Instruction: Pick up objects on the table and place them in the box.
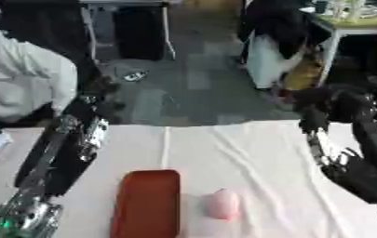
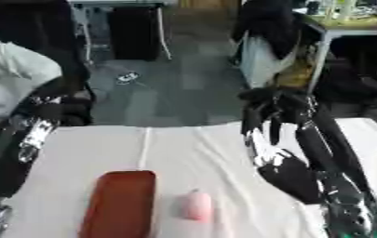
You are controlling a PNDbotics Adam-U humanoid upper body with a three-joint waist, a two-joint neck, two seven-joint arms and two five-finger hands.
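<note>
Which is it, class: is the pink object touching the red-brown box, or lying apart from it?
Apart. The left eye view shows a strip of white tablecloth between the pink object and the red-brown box.

Both arms rise at the sides, right hand (image 2: 260, 104) fingers hanging relaxed.

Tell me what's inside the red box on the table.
The red box looks empty: only its dark red floor shows. The pink object lies outside it, on the white cloth to its right. The near end is cut off.
</note>
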